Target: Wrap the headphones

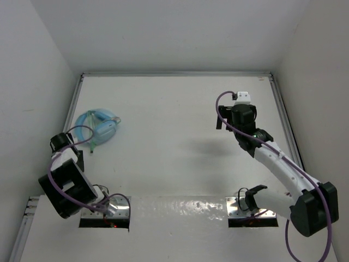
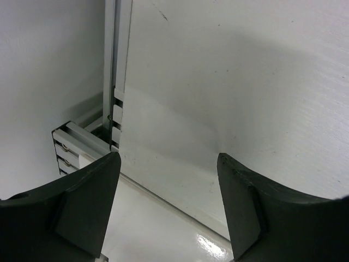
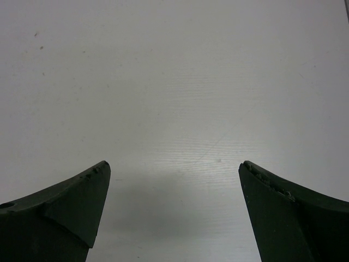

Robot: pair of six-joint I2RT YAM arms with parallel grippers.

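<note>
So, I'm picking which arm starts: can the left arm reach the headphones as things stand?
Probably yes: the headphones lie on its side of the table with nothing between them. The open left gripper is aimed elsewhere, so it would have to turn first.

The white table (image 1: 169, 164) lies open across its middle and toward the near edge. The headphones (image 1: 98, 126) sit bundled by the left edge, near the far-left corner. Walls (image 1: 38, 82) close three sides.
</note>
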